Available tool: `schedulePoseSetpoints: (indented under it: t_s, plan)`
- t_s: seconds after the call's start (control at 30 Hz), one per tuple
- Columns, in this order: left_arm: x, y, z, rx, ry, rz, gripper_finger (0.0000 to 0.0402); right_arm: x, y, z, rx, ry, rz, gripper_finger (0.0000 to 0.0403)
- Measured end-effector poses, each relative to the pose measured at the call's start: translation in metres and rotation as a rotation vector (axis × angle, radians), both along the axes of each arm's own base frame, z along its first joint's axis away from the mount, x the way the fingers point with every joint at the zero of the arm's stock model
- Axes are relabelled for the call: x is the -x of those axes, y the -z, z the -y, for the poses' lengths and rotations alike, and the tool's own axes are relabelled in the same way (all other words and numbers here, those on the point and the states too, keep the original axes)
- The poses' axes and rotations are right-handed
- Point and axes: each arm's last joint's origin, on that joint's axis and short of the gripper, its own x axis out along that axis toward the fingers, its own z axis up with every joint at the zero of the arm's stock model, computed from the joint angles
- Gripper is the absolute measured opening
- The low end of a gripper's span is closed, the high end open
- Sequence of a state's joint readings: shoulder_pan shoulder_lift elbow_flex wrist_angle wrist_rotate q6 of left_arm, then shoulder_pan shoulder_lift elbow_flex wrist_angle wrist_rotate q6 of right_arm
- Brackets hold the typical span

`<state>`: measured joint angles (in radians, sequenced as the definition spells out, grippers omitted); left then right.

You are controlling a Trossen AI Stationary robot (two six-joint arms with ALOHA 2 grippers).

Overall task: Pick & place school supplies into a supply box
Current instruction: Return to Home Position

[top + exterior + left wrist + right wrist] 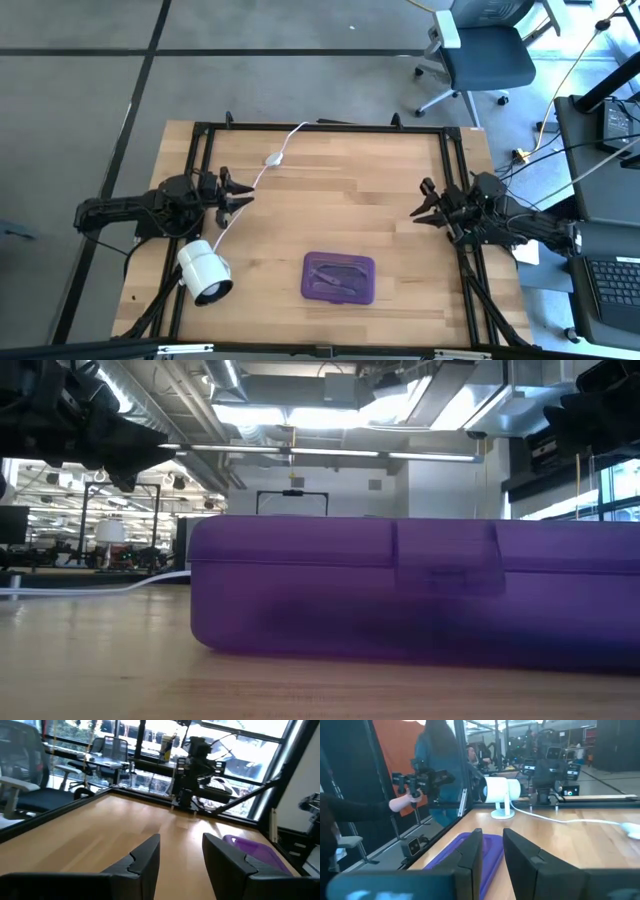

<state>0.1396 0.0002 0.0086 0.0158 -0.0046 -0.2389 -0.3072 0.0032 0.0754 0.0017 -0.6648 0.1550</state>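
Note:
The supply box [338, 277], a flat translucent purple case, lies closed on the wooden table near its front edge; it also fills the low view [400, 595]. A few thin school supplies [336, 272] show faintly through its lid. My left gripper [238, 197] hovers at the table's left side, pointing level toward the right, open and holding nothing; its wrist view shows the box [250, 847] off to one side. My right gripper [422, 203] hovers at the right side, pointing level toward the left, open by a narrow gap, with the box [470, 852] ahead of it.
A white cylindrical lamp [205, 272] stands at the front left, its white cable with an oval switch [275, 157] running to the far edge. Black frame rails [320, 127] border the table. Beyond the table's front edge a person's hand [402, 802] holds a dark device.

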Motion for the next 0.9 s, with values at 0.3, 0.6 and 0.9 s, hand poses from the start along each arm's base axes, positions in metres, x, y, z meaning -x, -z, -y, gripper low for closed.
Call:
schedulePoseSetpoints:
  t_s: [0.3, 0.6, 0.9]
  plan:
    - [0.0, 0.0, -0.002, -0.039, -0.045, -0.007, 0.0139, 0.001, 0.001, 0.005, 0.042, 0.059, 0.009, 0.0082]
    - [0.0, 0.0, -0.002, -0.041, -0.045, -0.007, 0.0139, 0.0, 0.0, 0.01, 0.042, 0.245, 0.015, 0.0082]
    - [0.0, 0.0, -0.002, -0.042, -0.045, -0.006, 0.0139, -0.001, -0.002, 0.014, 0.071, 0.371, 0.07, 0.0082]
